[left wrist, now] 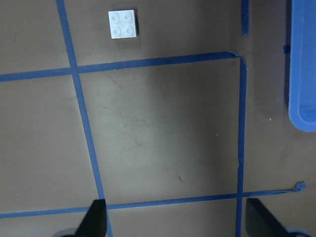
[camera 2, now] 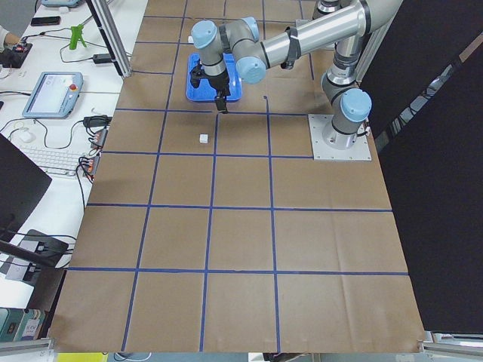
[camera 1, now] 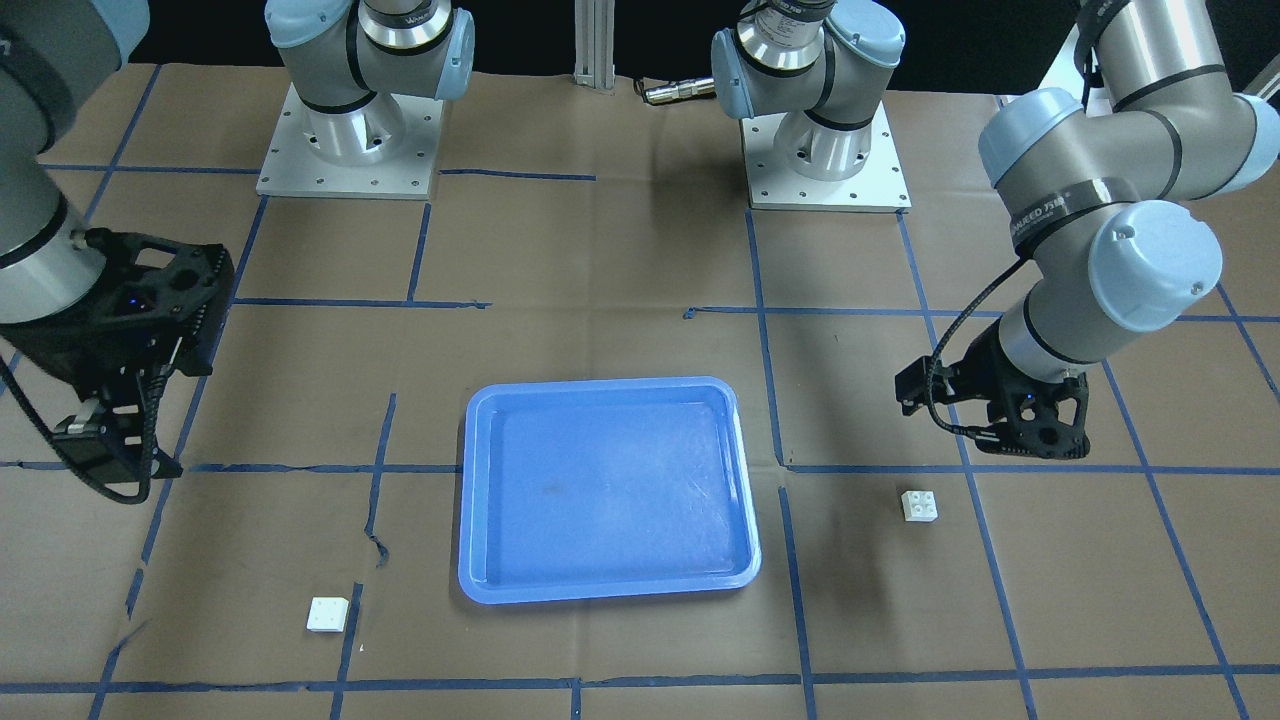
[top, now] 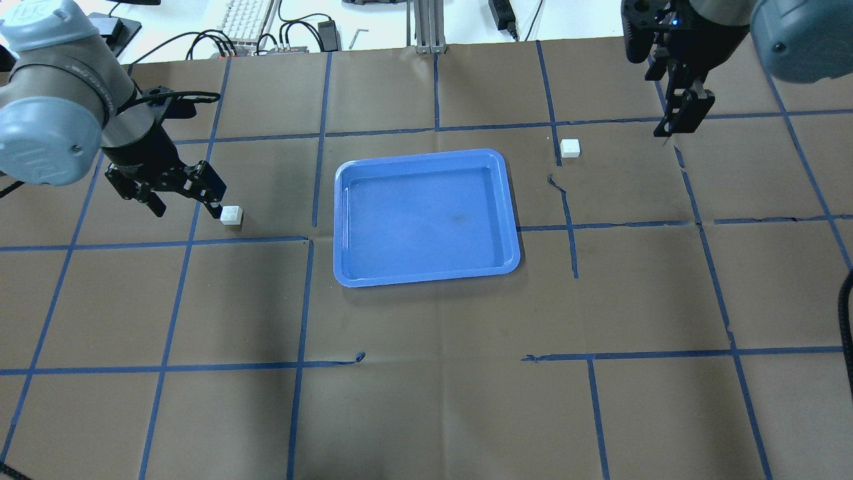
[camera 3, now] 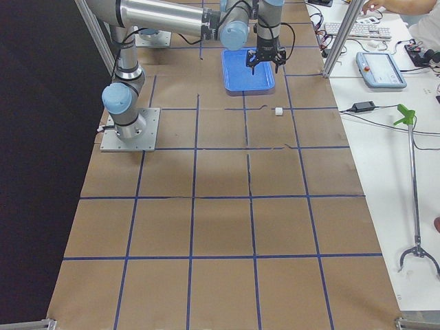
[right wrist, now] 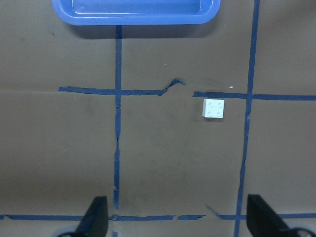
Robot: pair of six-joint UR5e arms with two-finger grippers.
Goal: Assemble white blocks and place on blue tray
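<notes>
One white block [top: 231,215] lies studs up on the table left of the blue tray [top: 426,277]. My left gripper [top: 186,202] hovers open and empty just beside it. In the left wrist view the block [left wrist: 123,23] is at the top, well ahead of the fingertips [left wrist: 97,212]. The second white block [top: 570,148] lies right of the tray, near its far corner. My right gripper [top: 672,123] hangs open and empty above the table, farther right. In the right wrist view that block [right wrist: 214,108] sits ahead of the open fingers [right wrist: 97,215].
The tray [camera 1: 605,590] has nothing in it. Brown paper with blue tape lines covers the table [camera 1: 640,250]. The two arm bases [camera 1: 350,140] stand at the robot's side. Cables and a keyboard [top: 246,20] lie beyond the far edge.
</notes>
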